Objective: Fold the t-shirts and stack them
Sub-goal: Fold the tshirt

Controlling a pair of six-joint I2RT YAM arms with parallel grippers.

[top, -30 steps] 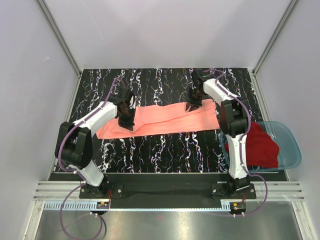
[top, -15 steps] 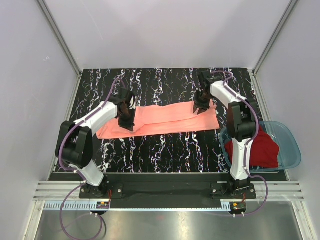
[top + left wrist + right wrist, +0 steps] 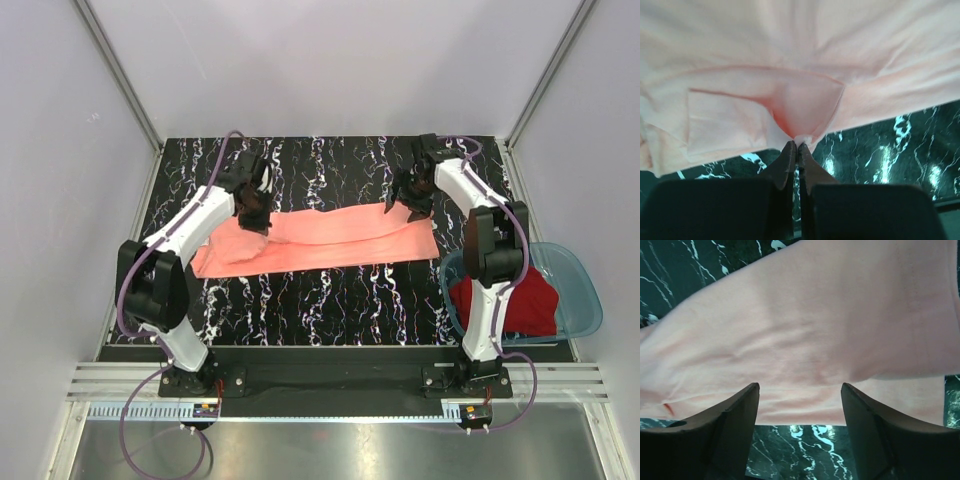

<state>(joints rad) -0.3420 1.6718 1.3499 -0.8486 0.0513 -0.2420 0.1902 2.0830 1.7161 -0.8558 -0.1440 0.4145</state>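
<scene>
The salmon-pink t-shirt lies as a long folded strip across the black marbled table. My left gripper is shut on a pinch of its cloth near the left end; the left wrist view shows the fabric drawn into the closed fingertips. My right gripper is open and empty, hovering at the shirt's far right edge; in the right wrist view the cloth lies between and beyond the spread fingers. The dark red t-shirt lies crumpled in the basin.
A translucent blue plastic basin sits at the table's right edge beside the right arm's base. White walls enclose the table at back and sides. The arm bases stand at the near edge.
My right gripper has moved right and back, off the shirt's top to its far edge. My left gripper has moved back a little with the pinched cloth, pulling the left end up.
</scene>
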